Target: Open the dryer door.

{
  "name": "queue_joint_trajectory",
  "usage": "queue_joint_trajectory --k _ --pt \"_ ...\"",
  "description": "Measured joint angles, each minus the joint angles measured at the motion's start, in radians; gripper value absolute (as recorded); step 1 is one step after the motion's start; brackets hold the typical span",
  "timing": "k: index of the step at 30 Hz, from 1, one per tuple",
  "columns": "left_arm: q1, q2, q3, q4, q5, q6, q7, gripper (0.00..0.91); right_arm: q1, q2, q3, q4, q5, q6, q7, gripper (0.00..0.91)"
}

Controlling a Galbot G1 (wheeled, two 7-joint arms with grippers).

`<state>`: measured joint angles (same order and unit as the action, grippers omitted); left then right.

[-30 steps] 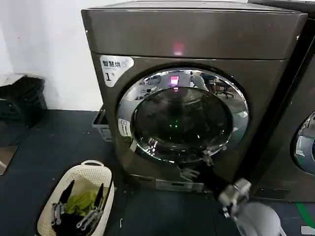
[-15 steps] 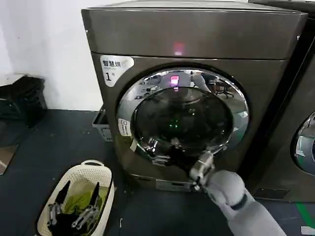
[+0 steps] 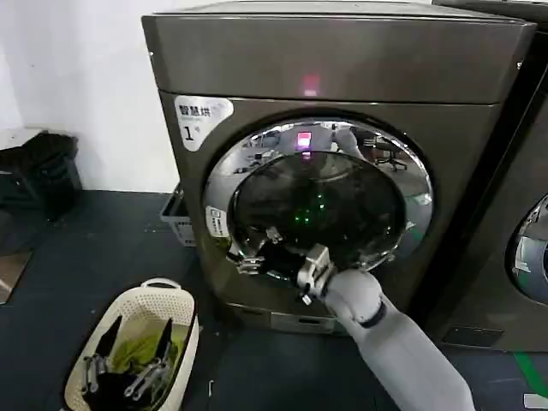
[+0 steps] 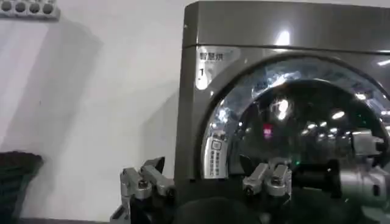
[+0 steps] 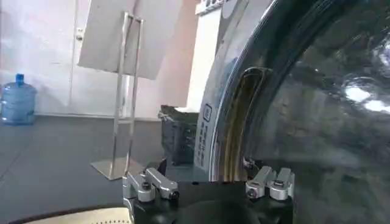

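The dryer (image 3: 342, 60) is a dark bronze-grey box with a white "1" label and a pink light. Its door (image 3: 411, 184), a chrome ring around dark glass, sits flush against the front. My right gripper (image 3: 257, 248) is open at the ring's lower left rim, fingers spread just in front of it. In the right wrist view the gripper (image 5: 210, 182) faces the door's edge (image 5: 234, 122) close up, with nothing between its fingers. My left gripper (image 3: 124, 372) hangs open over the basket, low and to the left. From there (image 4: 206, 182) it faces the dryer (image 4: 274, 30).
A cream laundry basket (image 3: 167, 308) with clothes stands on the dark floor at front left. A similar dark machine (image 3: 514, 214) stands close on the right. Dark crates (image 3: 38, 175) sit by the left wall. A board on a metal stand (image 5: 125, 91) and a water bottle (image 5: 17, 100) stand farther off.
My right arm has swung left from the lower right across the door front to its lower left rim. The door has not moved. The left gripper shifted slightly.
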<state>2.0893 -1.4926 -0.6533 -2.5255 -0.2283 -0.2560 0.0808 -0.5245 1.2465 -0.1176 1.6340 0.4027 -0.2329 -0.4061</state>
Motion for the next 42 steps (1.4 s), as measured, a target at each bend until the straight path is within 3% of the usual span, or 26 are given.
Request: queue_joint_trajectory --k 20,33,37,42 --pt "-0.02 0.004 -0.018 0.017 -0.007 0.062 0.009 0.907 0.045 0.069 0.007 -0.099 0.032 0.012 -0.149 0.907" --pt "-0.109 0.129 -0.213 0.032 -0.226 0.239 0.127 0.907 -0.015 -0.005 0.059 -0.007 0.066 -0.041 -0.297 0.907" --pt "-0.168 0.196 -0.291 0.063 -0.311 0.332 0.111 0.907 -0.044 -0.033 0.075 0.029 0.072 -0.044 -0.358 0.907" --pt "-0.243 0.273 -0.354 0.113 -0.392 0.377 0.104 0.907 -0.074 -0.051 0.098 0.063 0.09 -0.067 -0.429 0.907"
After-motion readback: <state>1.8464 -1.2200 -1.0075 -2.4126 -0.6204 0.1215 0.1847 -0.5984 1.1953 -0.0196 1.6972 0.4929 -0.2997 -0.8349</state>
